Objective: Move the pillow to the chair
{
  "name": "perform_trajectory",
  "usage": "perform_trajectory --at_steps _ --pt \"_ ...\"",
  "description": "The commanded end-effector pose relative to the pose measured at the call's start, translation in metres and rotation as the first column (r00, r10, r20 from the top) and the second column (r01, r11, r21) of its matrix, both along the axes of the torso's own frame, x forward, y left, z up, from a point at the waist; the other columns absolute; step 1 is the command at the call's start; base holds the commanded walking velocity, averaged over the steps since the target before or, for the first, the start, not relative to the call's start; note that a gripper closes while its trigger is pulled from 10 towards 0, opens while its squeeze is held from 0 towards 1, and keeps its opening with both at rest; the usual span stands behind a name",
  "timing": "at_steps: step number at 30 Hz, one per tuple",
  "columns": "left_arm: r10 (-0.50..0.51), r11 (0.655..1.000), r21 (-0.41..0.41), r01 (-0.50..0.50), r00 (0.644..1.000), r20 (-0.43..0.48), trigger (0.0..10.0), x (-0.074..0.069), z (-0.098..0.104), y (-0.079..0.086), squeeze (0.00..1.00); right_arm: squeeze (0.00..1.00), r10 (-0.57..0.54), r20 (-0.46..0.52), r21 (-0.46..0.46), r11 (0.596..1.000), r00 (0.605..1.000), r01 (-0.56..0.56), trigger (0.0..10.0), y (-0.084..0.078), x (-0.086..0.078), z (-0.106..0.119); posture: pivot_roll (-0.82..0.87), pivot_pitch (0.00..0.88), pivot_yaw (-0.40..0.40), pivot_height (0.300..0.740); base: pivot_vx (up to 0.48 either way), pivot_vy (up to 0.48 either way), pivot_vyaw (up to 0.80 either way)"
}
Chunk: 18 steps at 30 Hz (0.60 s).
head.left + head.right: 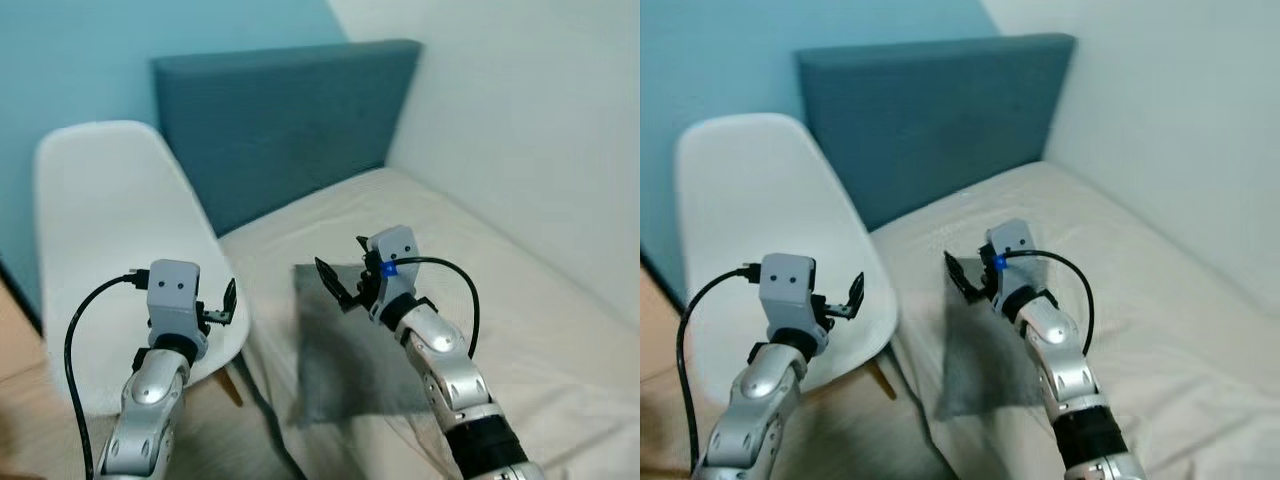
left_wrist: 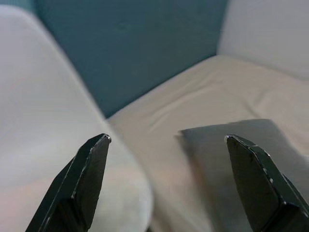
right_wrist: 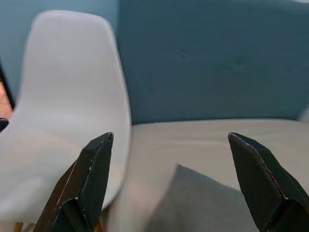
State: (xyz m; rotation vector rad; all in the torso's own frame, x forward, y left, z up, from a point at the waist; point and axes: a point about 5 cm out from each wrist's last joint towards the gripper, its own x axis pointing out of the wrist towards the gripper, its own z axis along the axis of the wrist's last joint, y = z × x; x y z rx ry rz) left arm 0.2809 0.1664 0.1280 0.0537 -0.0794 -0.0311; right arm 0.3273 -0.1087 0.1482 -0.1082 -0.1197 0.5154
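I have both arms raised in front of me, and what matters is that the pillow (image 1: pixel 345 345) lies directly under and just beyond my right gripper (image 1: pixel 345 283), while my left gripper (image 1: pixel 222 305) hangs over the near edge of the chair (image 1: pixel 110 230), off to the pillow's left. The pillow is grey and flat, resting on the bed (image 1: pixel 520 290) near its left edge, long axis running from near to far, its far corner pointing toward the headboard (image 1: pixel 280 130). My right fingers (image 3: pixel 94 179) are spread wide with nothing between them, the pillow's far end showing in the gap; my left fingers (image 2: pixel 89 174) are equally wide and empty, aimed between chair and pillow. I judge the right arm the nearer one for the pick, since it only needs to drop onto the fabric. The bed has a beige sheet, slightly creased and soft, so I expect the pillow to sink a little when pressed. The white shell chair stands just beside the bed on the left, against a blue wall (image 1: pixel 80 60); a white wall runs along the right.
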Motion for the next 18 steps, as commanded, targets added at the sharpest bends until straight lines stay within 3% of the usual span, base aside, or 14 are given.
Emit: perform_trajectory --at_steps 1,4,10,15,18 --pt "0.002 1.0 -0.009 -0.002 1.0 -0.025 10.0 -0.001 -0.004 -0.002 0.0 0.0 -0.024 -0.031 0.001 1.0 0.999 0.025 10.0 -0.006 0.001 -0.004 0.06 0.0 -0.118 0.735 0.0 0.0 -0.8" --pt "0.018 1.0 -0.017 -0.019 0.999 -0.03 10.0 0.0 -0.005 0.0 0.0 0.0 -0.034 -0.049 0.032 0.999 0.998 0.035 10.0 -0.006 0.002 -0.003 0.06 0.0 -0.116 0.735 0.0 0.0 -0.8" --pt "0.059 0.998 -0.033 -0.061 0.997 -0.049 10.0 0.001 -0.006 0.006 0.0 0.0 -0.079 -0.148 0.113 0.989 0.986 0.097 10.0 -0.011 0.01 0.0 0.06 0.0 -0.114 0.735 0.0 0.378 0.0" --pt "0.061 0.998 -0.026 -0.062 0.997 -0.041 10.0 0.001 -0.005 0.007 0.0 0.0 -0.095 -0.257 0.218 0.964 0.962 0.153 10.0 -0.015 0.014 -0.001 0.06 0.0 -0.114 0.735 0.0 0.0 0.0" --pt "0.062 0.998 -0.024 -0.063 0.997 -0.047 10.0 0.001 -0.005 0.007 0.0 0.0 -0.083 -0.28 0.233 0.961 0.957 0.151 10.0 -0.015 0.013 -0.002 0.06 0.0 -0.112 0.735 0.0 0.0 0.0"
